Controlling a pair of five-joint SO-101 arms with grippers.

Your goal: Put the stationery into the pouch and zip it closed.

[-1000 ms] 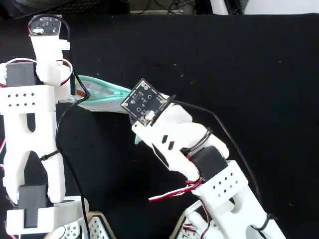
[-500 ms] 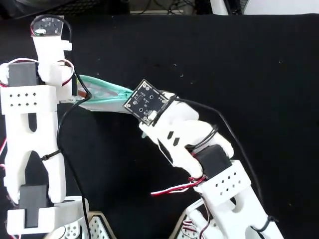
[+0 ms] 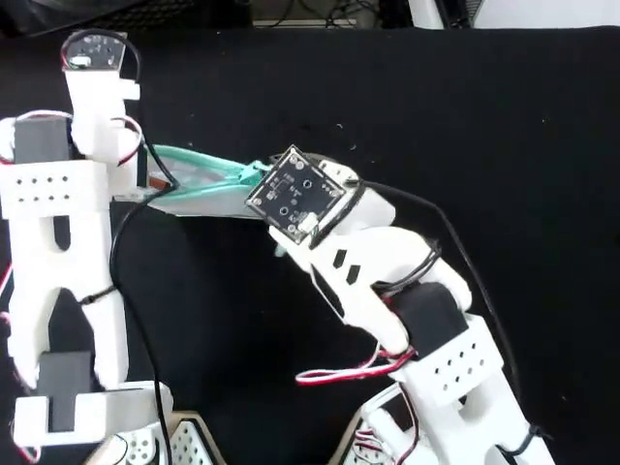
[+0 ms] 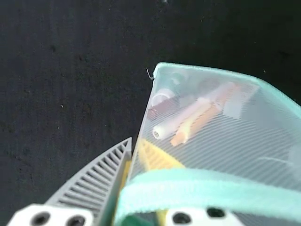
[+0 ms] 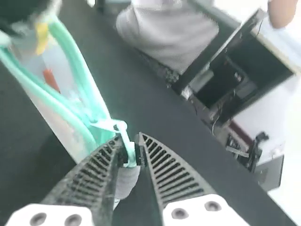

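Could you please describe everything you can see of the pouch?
The pouch is translucent ribbed plastic with mint-green trim, stretched between the arms, its zipper gaping open. White and orange stationery shows through its wall. The left end effector clamps one end; the right end effector pinches the zipper pull at the other.

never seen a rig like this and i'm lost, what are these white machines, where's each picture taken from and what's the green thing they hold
The machines are two white robot arms, a left arm and a right arm, at a black table. One picture looks down from above; the other two come from cameras on each arm's wrist. The left hand grips one end of a see-through pouch with green edges and pens inside. The right hand pinches the pouch's zip pull.
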